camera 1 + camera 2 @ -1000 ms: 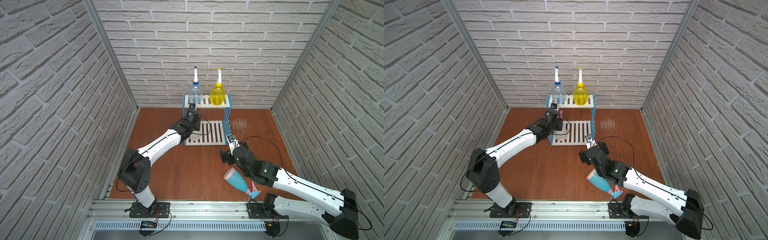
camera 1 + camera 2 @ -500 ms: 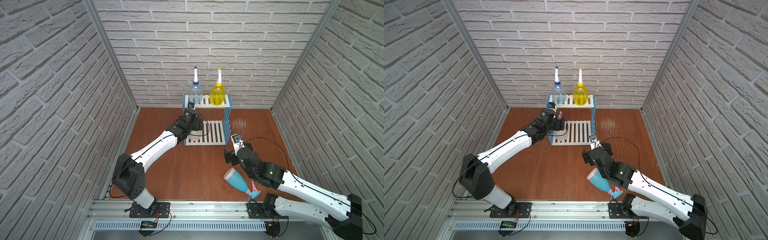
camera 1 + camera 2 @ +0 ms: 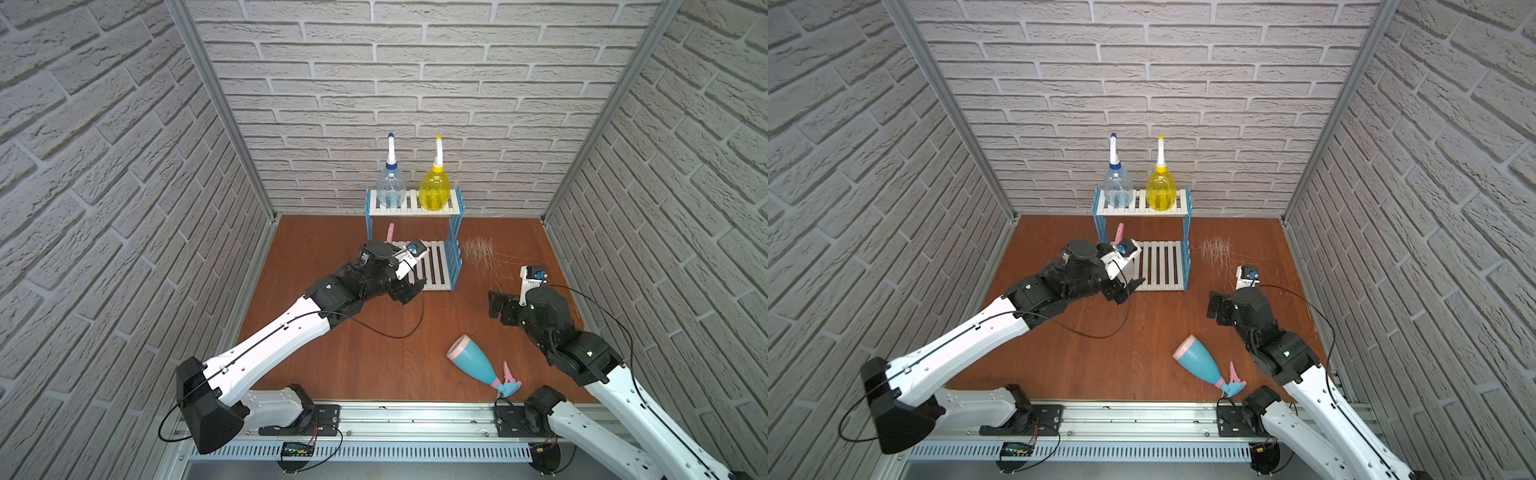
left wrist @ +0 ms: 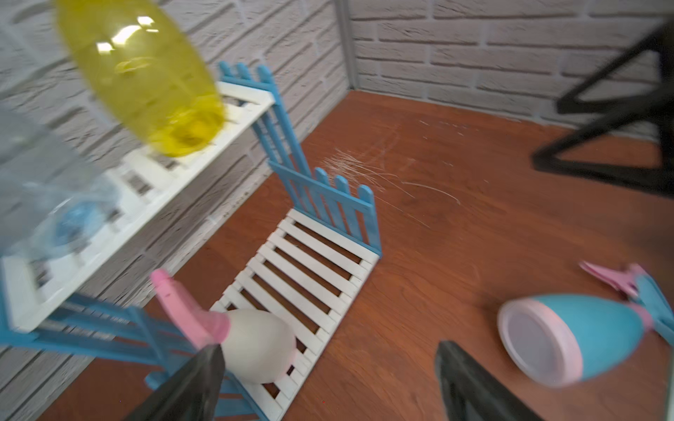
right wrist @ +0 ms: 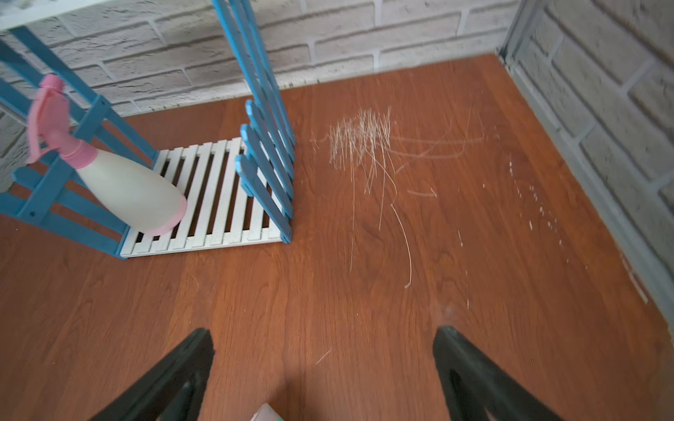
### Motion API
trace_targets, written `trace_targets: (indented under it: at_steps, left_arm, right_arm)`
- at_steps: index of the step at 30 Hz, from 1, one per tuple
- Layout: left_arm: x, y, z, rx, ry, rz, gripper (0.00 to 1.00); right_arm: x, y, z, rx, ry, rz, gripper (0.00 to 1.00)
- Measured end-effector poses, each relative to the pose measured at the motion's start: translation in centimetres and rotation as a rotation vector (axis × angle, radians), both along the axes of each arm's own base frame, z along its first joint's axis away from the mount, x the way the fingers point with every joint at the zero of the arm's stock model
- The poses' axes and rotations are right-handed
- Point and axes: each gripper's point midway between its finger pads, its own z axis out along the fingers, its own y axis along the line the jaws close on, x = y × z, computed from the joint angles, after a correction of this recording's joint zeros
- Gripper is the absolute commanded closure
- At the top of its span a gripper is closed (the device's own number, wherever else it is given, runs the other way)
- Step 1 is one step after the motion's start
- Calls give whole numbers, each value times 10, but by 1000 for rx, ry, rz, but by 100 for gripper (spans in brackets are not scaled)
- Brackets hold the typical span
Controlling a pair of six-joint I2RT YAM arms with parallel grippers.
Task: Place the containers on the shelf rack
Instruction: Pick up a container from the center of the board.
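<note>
The shelf rack (image 3: 415,204) stands at the back wall. On its top shelf stand a clear bottle (image 3: 390,188) and a yellow bottle (image 3: 434,190). A cream-white bottle (image 5: 127,189) with a pink nozzle (image 3: 390,232) stands upright on the lower shelf's left end, beside the blue side frame (image 5: 54,182). My left gripper (image 4: 328,355) is open just in front of it (image 4: 255,346), holding nothing. A light blue bottle (image 3: 473,361) lies on its side near the front. Behind it and to the right, my right gripper (image 3: 496,305) hangs open and empty (image 5: 324,335).
White scratch marks (image 3: 478,249) mark the brown table right of the rack. Brick walls close in the left, back and right sides. A metal rail (image 3: 415,413) with both arm bases runs along the front edge.
My left gripper has opened, let go of the cream-white bottle and drawn back from the rack toward the front. My right arm has shifted to the right, still open.
</note>
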Motion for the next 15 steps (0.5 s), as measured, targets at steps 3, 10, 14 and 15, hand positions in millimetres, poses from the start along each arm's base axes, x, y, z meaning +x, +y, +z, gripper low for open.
trace_targets:
  at_steps: [3, 10, 14, 15]
  left_arm:
    - [-37, -31, -27, 112, 5, -211, 2]
    - [-99, -86, -100, 360, -12, -534, 2]
    - [-117, -114, -138, 487, -39, -616, 2]
    - [-120, -119, -144, 508, -46, -630, 2]
  right_arm:
    - [2, -13, -40, 91, 133, -72, 1]
    - [-17, -22, -109, 298, 336, -157, 1]
    - [-17, -21, -99, 351, 300, -143, 1]
    - [-17, -21, -95, 358, 284, -138, 1]
